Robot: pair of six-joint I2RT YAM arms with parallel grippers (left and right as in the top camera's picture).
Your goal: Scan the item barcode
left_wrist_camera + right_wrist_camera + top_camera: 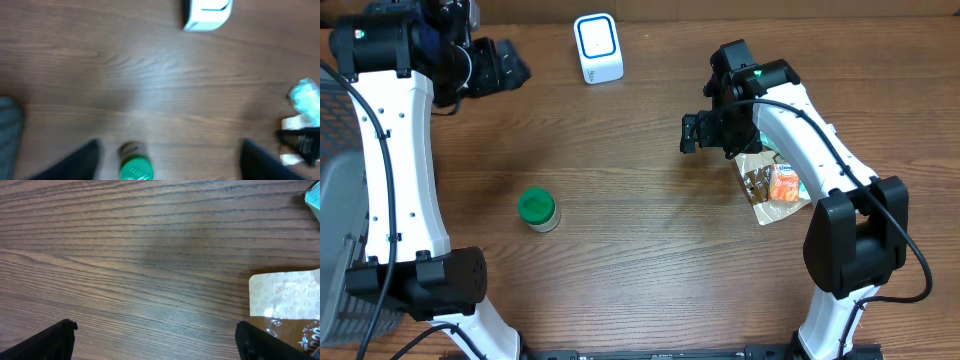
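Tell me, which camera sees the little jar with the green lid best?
The overhead view: the green-lidded jar shows whole and sharp there. The left wrist view catches the jar blurred and cut off at the bottom edge. The right wrist view misses it.

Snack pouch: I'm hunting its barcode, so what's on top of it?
Nothing rests on the snack pouch, flat on the table. Overhead, the right arm crosses above its upper edge and hides it. No barcode is readable on the visible face; the underside is hidden.
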